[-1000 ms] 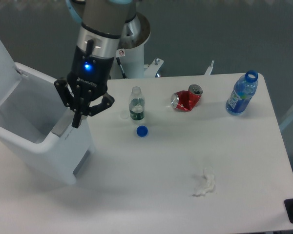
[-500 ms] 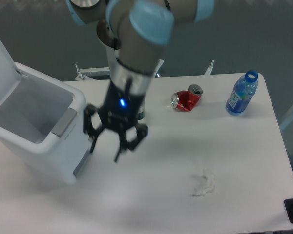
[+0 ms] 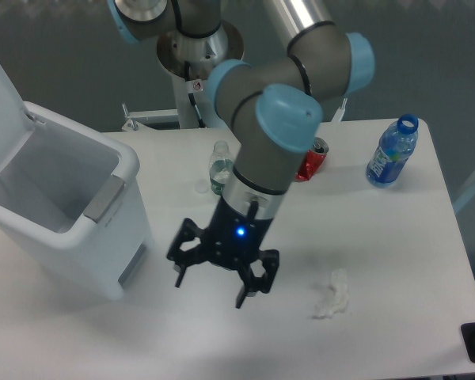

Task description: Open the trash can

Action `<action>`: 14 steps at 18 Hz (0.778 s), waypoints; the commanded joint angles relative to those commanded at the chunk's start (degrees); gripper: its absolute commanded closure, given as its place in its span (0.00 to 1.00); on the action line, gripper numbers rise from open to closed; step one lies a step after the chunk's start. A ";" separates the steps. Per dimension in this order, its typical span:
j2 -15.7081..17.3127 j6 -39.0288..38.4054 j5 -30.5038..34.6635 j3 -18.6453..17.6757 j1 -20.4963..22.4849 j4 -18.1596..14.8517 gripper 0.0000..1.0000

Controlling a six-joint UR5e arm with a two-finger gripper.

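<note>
The large white plastic boxy trash can (image 3: 63,218) stands at the table's left edge, lid raised, interior exposed. The black two-finger gripper (image 3: 210,285) hangs over the white table (image 3: 396,261), jaws released, holding nothing, well apart from the bin. A blue plastic bottle (image 3: 392,152) stands far right. Crumpled white tissue (image 3: 332,297) lies near the gripper.

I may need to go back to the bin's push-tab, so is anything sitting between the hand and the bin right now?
Nothing visible stands between them. The hand hangs open over bare table, to the right of the bin, whose lid is already up. The small bottle stands further back, off that line. The arm may hide things behind it.
</note>
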 joint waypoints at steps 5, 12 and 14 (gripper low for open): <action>0.26 16.63 18.68 -1.94 1.33 0.00 0.00; -1.49 29.70 25.22 -2.82 8.96 -0.44 0.00; -1.76 36.92 27.77 -3.00 10.81 -0.61 0.00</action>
